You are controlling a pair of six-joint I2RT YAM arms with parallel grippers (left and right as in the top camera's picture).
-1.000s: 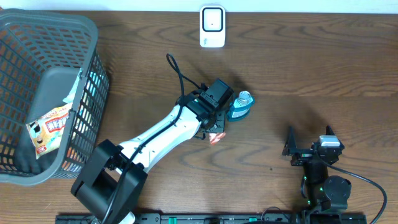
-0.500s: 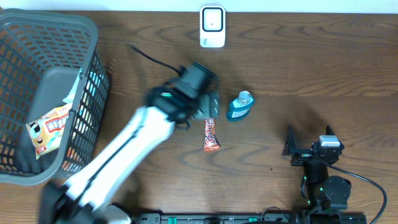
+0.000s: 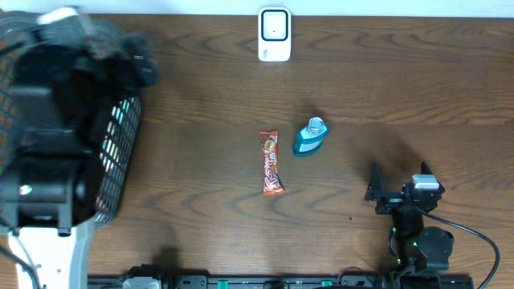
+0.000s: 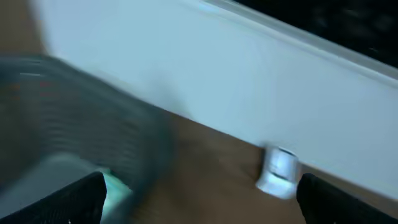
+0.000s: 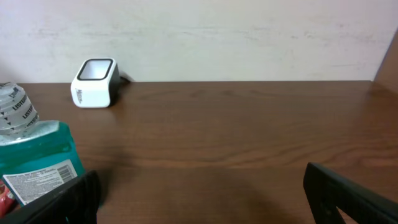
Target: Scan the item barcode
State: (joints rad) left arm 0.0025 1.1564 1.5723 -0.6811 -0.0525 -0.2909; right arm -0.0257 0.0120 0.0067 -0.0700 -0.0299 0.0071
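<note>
Far left of the white box-shaped barcode scanner, the left gripper hangs spread and empty over the grey plastic mesh basket, probably to fetch an item. An orange-wrapped snack bar and a blue plastic mouthwash bottle lie before the scanner, seemingly set aside. The right gripper rests spread wide, idle.
</note>
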